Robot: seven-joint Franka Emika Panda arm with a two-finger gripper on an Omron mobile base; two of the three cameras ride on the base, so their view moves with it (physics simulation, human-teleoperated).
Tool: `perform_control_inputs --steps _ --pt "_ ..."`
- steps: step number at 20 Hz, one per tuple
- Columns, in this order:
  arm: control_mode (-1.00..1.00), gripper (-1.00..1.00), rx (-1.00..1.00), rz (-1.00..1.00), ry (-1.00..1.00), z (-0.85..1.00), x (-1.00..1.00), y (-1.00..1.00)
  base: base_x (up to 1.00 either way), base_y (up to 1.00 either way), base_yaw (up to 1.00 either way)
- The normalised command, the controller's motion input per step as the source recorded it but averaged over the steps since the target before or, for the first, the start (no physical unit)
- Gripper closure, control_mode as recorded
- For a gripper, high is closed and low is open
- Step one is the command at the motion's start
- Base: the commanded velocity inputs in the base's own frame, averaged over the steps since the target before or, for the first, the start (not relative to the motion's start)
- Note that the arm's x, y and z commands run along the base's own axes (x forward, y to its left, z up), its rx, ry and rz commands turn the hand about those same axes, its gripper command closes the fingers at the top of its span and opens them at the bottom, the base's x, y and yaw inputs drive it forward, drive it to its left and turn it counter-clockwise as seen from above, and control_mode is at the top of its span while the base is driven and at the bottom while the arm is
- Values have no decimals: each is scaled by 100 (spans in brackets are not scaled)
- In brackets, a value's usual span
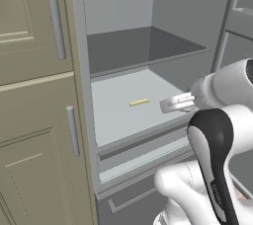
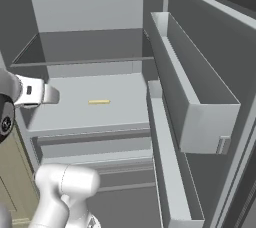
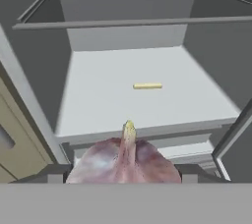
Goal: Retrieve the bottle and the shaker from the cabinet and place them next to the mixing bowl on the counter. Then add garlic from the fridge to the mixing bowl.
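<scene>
A pinkish garlic bulb [image 3: 125, 161] with a yellow tip sits between my fingers at the bottom of the hand view, and my gripper [image 3: 123, 175] is shut on it. The gripper [image 1: 171, 104] is held just in front of the open fridge's middle shelf [image 1: 118, 115], level with its front edge. In the right base view the gripper [image 2: 49, 94] hangs at the shelf's left front corner. The dark fingertips [image 3: 53, 173] show on either side of the bulb.
A small yellow stick [image 3: 147, 86] lies mid-shelf [image 2: 98, 102]. An upper shelf [image 1: 148, 51] sits above and drawers [image 1: 143, 142] below. The open fridge door with its bins [image 2: 200, 97] stands to the right. Beige cabinet doors [image 1: 34, 95] are to the left.
</scene>
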Motion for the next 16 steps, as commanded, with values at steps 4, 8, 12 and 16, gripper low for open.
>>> perform_control_inputs --steps 4,8,12,16 --pt "-100 100 0 0 -5 15 -37 -3 0 0 0" --pt "-100 100 0 0 0 7 -4 -3 0 0 0" --pt "-100 100 0 0 0 0 0 0 0 0 0" --pt "-100 100 0 0 0 0 0 0 0 0 0"
